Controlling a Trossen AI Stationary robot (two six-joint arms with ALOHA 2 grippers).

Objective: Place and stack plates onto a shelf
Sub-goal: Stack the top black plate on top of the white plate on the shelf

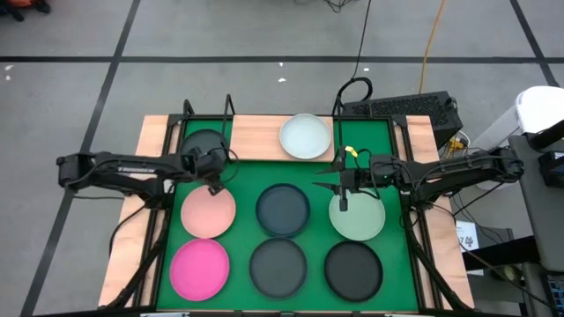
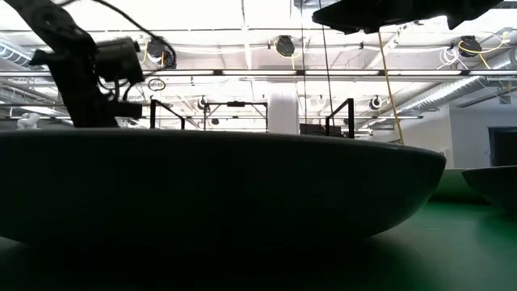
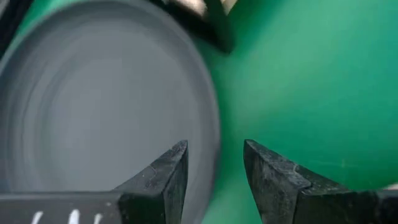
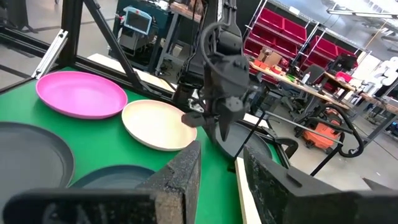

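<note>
The light-wood shelf (image 1: 256,132) runs along the mat's far edge. On it sits the white plate (image 1: 305,136) near the middle. On the green mat lie the pale pink plate (image 1: 208,212), a dark plate (image 1: 283,210), the pale green plate (image 1: 357,217), the hot pink plate (image 1: 200,269) and three more dark plates (image 1: 278,267) (image 1: 353,269). My left gripper (image 1: 214,187) (image 3: 214,162) is open just near of the dark plate left of the shelf; that plate's rim (image 3: 208,124) shows beyond the gap. My right gripper (image 1: 337,192) (image 4: 221,168) is open and empty over the pale green plate's far edge.
Black wire frame posts (image 1: 207,110) (image 1: 339,106) rise at the shelf's far side. Black rails (image 1: 159,238) (image 1: 414,238) flank the mat. A keyboard (image 1: 401,107) and cables lie beyond the far right corner. In the low view a dark plate (image 2: 226,186) fills the foreground.
</note>
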